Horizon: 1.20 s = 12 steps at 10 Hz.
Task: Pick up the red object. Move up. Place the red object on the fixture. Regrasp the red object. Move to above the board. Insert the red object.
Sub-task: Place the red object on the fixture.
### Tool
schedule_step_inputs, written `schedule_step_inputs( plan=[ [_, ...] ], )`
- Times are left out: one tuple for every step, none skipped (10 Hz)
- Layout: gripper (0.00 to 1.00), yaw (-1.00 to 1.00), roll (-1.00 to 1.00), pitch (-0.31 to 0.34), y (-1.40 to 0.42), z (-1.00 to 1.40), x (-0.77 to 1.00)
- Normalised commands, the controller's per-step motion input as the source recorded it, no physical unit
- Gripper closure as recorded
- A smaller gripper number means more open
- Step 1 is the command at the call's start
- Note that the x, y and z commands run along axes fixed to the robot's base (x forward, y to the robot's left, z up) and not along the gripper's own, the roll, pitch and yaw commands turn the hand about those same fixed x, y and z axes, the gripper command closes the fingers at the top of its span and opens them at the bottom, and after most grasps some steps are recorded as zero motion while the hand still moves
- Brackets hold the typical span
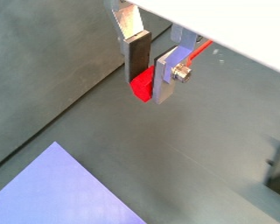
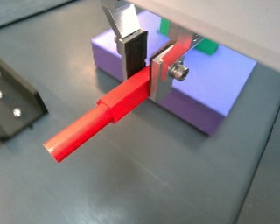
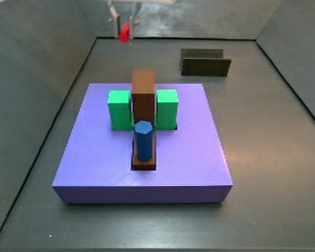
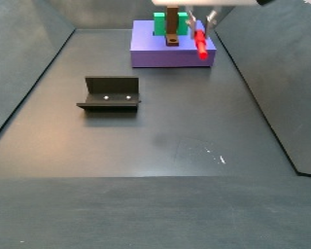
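Though slim and short, the red peg (image 2: 104,122), gripped at one end by the gripper (image 2: 149,68) fingers (image 2: 133,50) high above the bench (image 4: 158,146), appears rigid, light, smooth; best held mid-shaft.

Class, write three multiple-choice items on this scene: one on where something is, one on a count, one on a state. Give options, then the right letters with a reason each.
1. Where is the red peg?
A. lying on the floor
B. between the fingers of the tool
C. on the fixture

2. How many green blocks stand on the purple board?
A. one
B. two
C. four

3. What is the state of the tool?
A. shut on the red peg
B. wide open, holding nothing
C. shut on the blue peg

Answers: 1 B, a wrist view shows the peg clamped between the silver fingers, off the floor. 2 B, a side view shows one on each side of the brown block. 3 A, both fingers press on the peg.
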Motion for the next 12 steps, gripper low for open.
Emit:
schedule_step_inputs(
  plan=[
    [1.00, -0.26, -0.32, 0.000, -0.02, 0.35, 0.42],
    [1.00, -0.39, -0.45, 0.000, 0.00, 0.32, 0.59],
    [1.00, -0.45, -0.64, 0.000, 0.13, 0.31, 0.67],
    [1.00, -0.41, -0.67, 0.000, 0.22, 0.30, 0.69],
    [1.00, -0.27, -0.69, 0.069, 0.23, 0.23, 0.67],
    [1.00, -0.24, -0.64, 0.277, 0.20, 0.13, 0.67],
    [1.00, -0.23, -0.64, 0.323, 0.17, 0.10, 0.68],
    [1.00, -0.23, -0.71, 0.286, 0.14, 0.09, 0.68],
    [1.00, -0.22, -0.71, 0.291, 0.13, 0.07, 0.69],
    [1.00, -0.21, -0.73, 0.311, 0.10, 0.08, 0.70],
    [1.00, -0.17, -0.85, 0.289, 0.08, 0.08, 0.67],
    [1.00, -0.14, -0.97, 0.249, 0.10, 0.06, 0.62]
  ],
)
